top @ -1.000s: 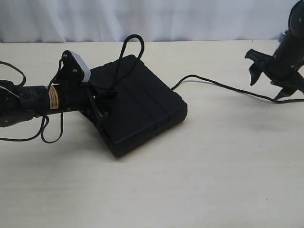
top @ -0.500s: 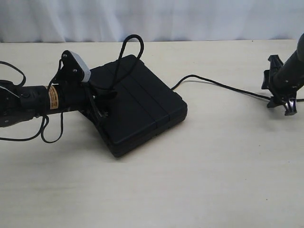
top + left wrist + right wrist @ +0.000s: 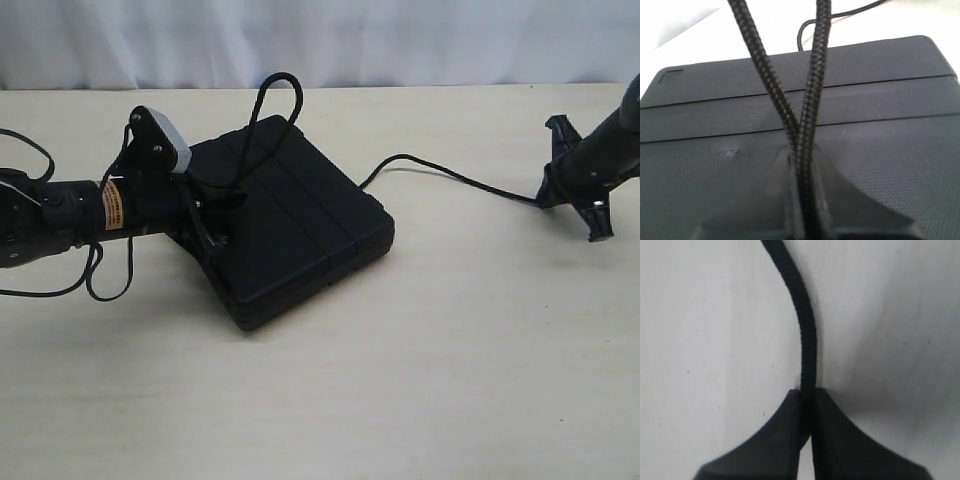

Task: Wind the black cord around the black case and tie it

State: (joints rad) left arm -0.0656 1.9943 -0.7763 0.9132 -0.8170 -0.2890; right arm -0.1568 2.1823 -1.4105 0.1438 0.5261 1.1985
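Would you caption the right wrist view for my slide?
Right gripper shut on the black cord, pale table behind.

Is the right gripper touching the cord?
Touching. The right wrist view shows the cord pinched between the fingers of the right gripper, with no gap.

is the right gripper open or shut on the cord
Shut: the right gripper pinches the black cord between jaws pressed together.
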